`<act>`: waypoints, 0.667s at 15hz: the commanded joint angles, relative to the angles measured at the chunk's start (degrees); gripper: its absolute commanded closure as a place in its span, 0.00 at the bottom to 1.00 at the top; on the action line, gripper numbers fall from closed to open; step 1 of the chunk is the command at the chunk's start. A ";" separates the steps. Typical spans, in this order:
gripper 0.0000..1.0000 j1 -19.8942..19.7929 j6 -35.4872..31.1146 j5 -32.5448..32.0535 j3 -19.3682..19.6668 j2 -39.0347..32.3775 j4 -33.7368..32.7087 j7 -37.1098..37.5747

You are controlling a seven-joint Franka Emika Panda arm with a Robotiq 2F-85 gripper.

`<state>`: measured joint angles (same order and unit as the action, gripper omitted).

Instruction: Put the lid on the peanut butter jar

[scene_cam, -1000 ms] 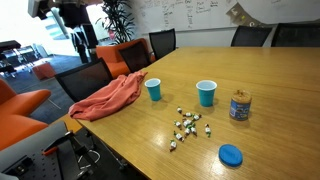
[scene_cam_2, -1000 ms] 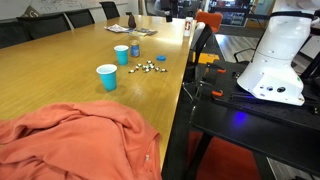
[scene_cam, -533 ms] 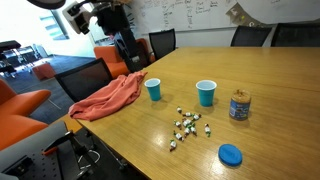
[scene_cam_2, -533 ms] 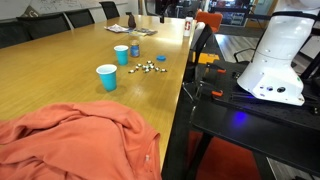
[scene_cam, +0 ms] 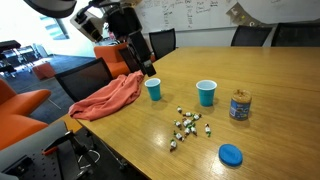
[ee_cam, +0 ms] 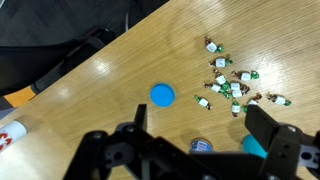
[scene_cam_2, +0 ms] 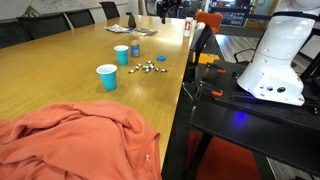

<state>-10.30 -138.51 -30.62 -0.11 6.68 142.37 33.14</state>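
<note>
The blue lid (scene_cam: 231, 154) lies flat on the wooden table near its front edge, and shows in the wrist view (ee_cam: 162, 95) too. The peanut butter jar (scene_cam: 239, 105) stands upright and uncovered to the right of a blue cup; it also shows in an exterior view (scene_cam_2: 134, 49). The wrist view sees the jar (ee_cam: 201, 146) from above, partly behind the gripper body. My gripper (scene_cam: 147, 67) hangs in the air high above the table. In the wrist view the gripper (ee_cam: 200, 125) is open and empty, its jaws wide apart.
Two blue cups (scene_cam: 153, 89) (scene_cam: 206, 93) stand mid-table, with several small green and white pieces (scene_cam: 188, 125) scattered in front of them. An orange cloth (scene_cam: 110, 97) lies at the left table edge. Office chairs line the far side.
The arm has swung in from the upper left and come down to the right, over the table. Lid, jar and cups have not moved.
</note>
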 commanded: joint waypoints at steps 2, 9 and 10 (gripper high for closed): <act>0.00 -0.53 -4.29 6.84 4.27 -5.04 -2.99 -3.86; 0.00 -3.61 -14.38 35.58 9.73 -22.63 -13.17 -28.14; 0.00 -4.63 -14.73 38.61 9.10 -25.44 -15.49 -30.87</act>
<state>-12.96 -151.86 0.18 10.26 -10.68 133.83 9.41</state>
